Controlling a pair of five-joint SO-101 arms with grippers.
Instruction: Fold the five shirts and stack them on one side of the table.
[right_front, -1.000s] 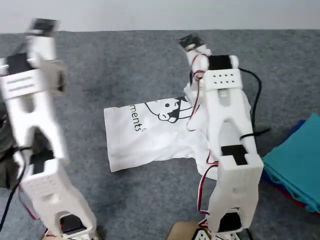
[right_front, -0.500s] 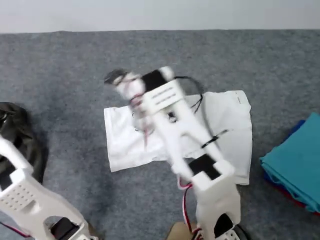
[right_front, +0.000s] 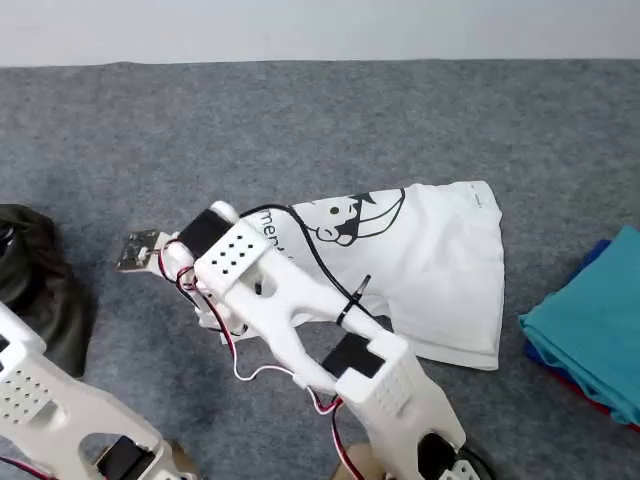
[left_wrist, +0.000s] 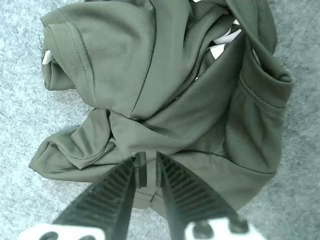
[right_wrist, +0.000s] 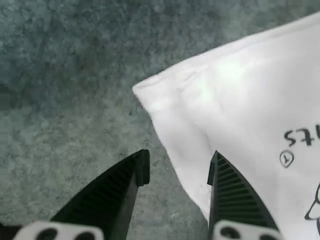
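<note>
A white shirt (right_front: 420, 250) with a black print lies flat mid-table; its left corner (right_wrist: 165, 95) lies just ahead of my right gripper's fingertips. My right gripper (right_front: 138, 250) (right_wrist: 177, 167) is open at that left edge, low over the grey mat, with the shirt's edge between its two fingers. A crumpled olive shirt (right_front: 30, 280) (left_wrist: 160, 85) sits at the table's left edge. My left gripper (left_wrist: 148, 167) is above it, fingers almost together. Folded shirts, teal on top (right_front: 590, 330), are stacked at the right edge.
The grey mat (right_front: 300, 130) covers the whole table. My right arm (right_front: 300, 310) stretches diagonally across the front of the white shirt. The left arm's base (right_front: 60, 420) stands at the front left corner.
My right arm has swung from the white shirt's right side across to its left corner. The left arm has moved sideways to above the olive shirt.
</note>
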